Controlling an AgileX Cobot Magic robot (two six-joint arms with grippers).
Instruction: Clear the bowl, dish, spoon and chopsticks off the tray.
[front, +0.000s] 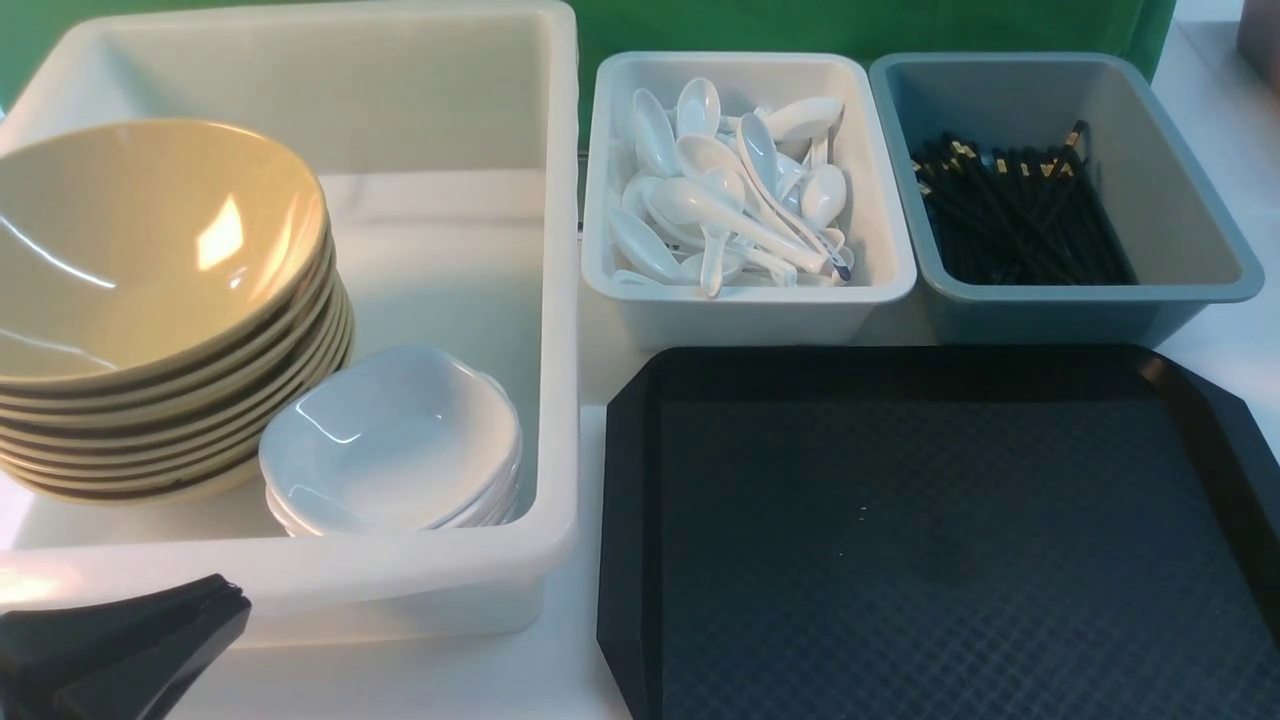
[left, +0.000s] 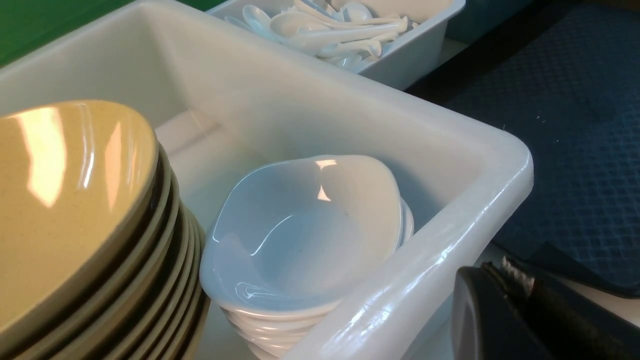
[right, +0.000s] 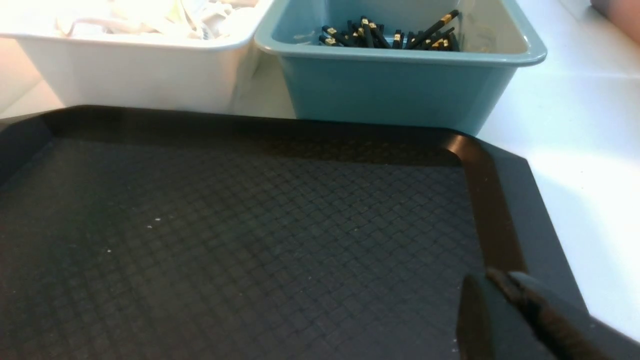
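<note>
The black tray (front: 900, 520) lies at the front right, and nothing rests on the part that I see. An olive-yellow bowl (front: 140, 240) tops a stack of several in the big white tub (front: 560, 300). Beside it a white dish (front: 390, 440) tops a smaller stack. Spoons (front: 730, 200) fill the small white tub (front: 750, 292). Black chopsticks (front: 1020, 210) lie in the blue-grey tub (front: 1090, 292). My left gripper (front: 225, 595) is shut and empty, outside the big tub's near wall. My right gripper (right: 492, 275) is shut and empty over the tray's near right corner (right: 500, 215).
The three tubs stand close together behind and left of the tray on a white table (front: 1230, 340). A green backdrop (front: 800, 25) rises behind them. The big tub's tall wall (left: 450, 240) stands between my left gripper (left: 500, 265) and the dish stack (left: 305, 230).
</note>
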